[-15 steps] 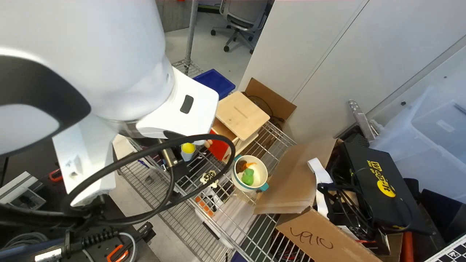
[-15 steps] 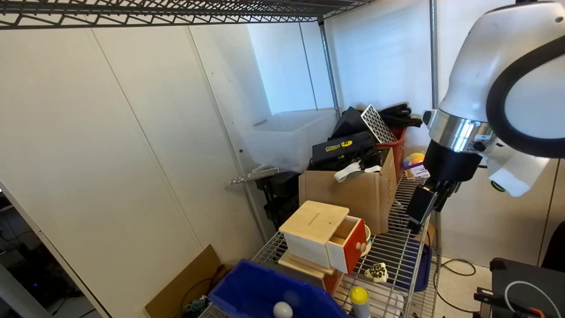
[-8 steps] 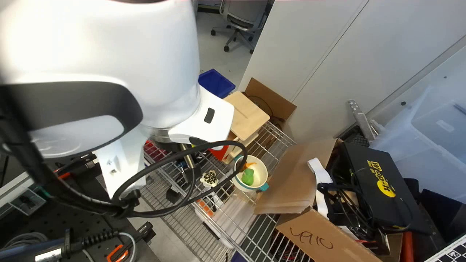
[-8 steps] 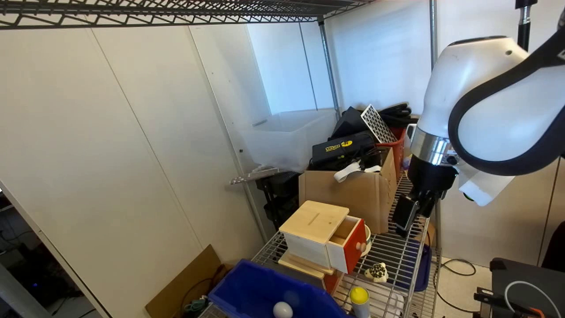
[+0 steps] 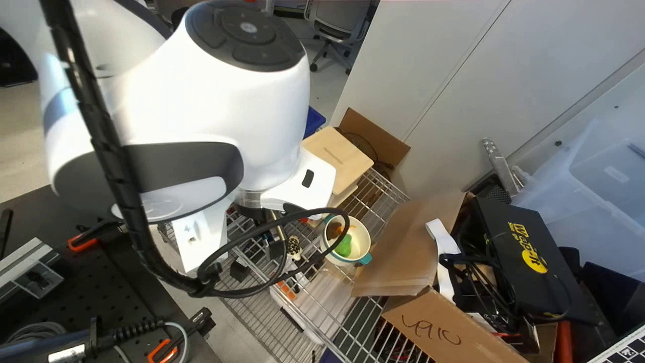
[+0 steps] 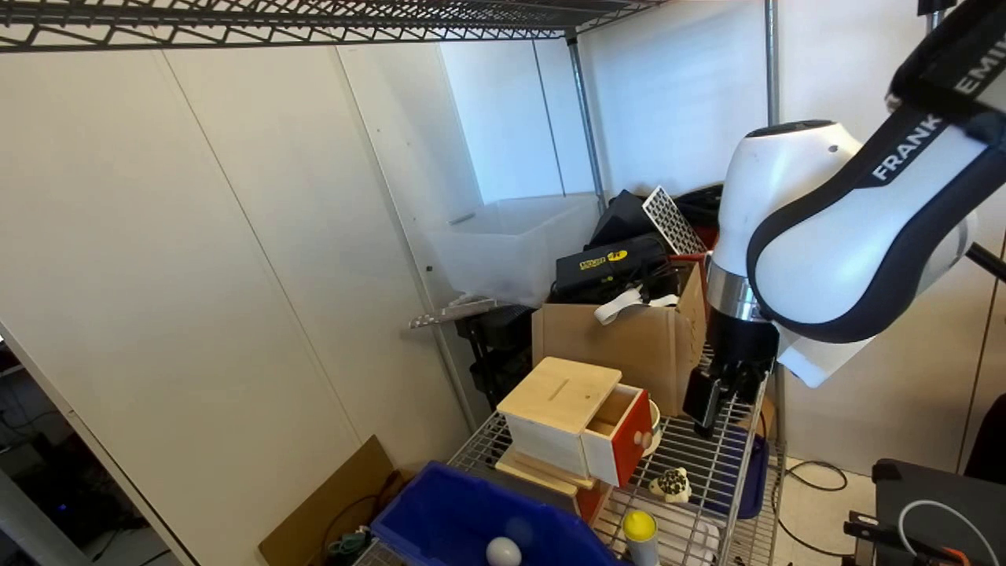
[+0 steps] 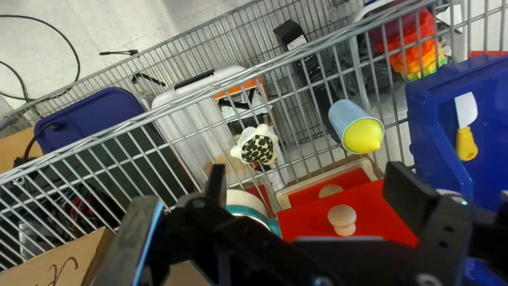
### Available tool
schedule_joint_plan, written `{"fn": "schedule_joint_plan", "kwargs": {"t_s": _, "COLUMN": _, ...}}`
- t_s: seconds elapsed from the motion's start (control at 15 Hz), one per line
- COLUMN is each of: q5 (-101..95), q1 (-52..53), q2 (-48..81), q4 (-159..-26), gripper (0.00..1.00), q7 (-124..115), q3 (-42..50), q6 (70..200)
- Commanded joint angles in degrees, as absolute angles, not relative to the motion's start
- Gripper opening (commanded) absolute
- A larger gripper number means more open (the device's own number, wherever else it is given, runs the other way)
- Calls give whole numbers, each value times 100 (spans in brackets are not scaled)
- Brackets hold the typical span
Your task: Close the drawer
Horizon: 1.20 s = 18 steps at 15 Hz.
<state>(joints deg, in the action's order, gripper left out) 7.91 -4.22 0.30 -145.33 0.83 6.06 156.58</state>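
Red drawer (image 6: 629, 444) sticks partway out of wood cabinet (image 6: 542, 432), above wire shelf (image 6: 711, 464). Gripper (image 7: 310, 184) hangs off knob (image 7: 342, 216) side, apart from drawer, fingers (image 7: 406, 194) spread wide. Spotted toy (image 6: 670, 486), yellow-topped cup (image 6: 640, 541) near drawer.

the white arm (image 6: 841, 267) leans in from the right edge of an exterior view, bent, its silver-collared wrist (image 6: 731, 294) pointing nearly straight down. i can see the black gripper (image 7: 309, 185) hanging under it, tipped slightly, and in the wrist view its two fingers (image 7: 410, 196) stand spread well apart.
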Motion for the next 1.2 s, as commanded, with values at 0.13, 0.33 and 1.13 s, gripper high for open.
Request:
{"fn": "schedule_joint_plan", "kwargs": {"t_s": 0.13, "q5": 492, "q1": -411, "q2": 292, "q4": -14213, "gripper": 100, "q7": -118, "q3": 539, "q6": 15576}}
{"fn": "schedule_joint_plan", "kwargs": {"t_s": 0.33, "q5": 118, "q1": -349, "q2": 274, "q4": -14184, "gripper": 100, "q7": -216, "q3": 496, "q6": 15587}}
{"fn": "schedule_joint_plan", "kwargs": {"t_s": 1.13, "q5": -383, "q1": -261, "q2": 937, "q4": -13584, "gripper": 100, "q7": -630, "q3": 515, "q6": 15408}}
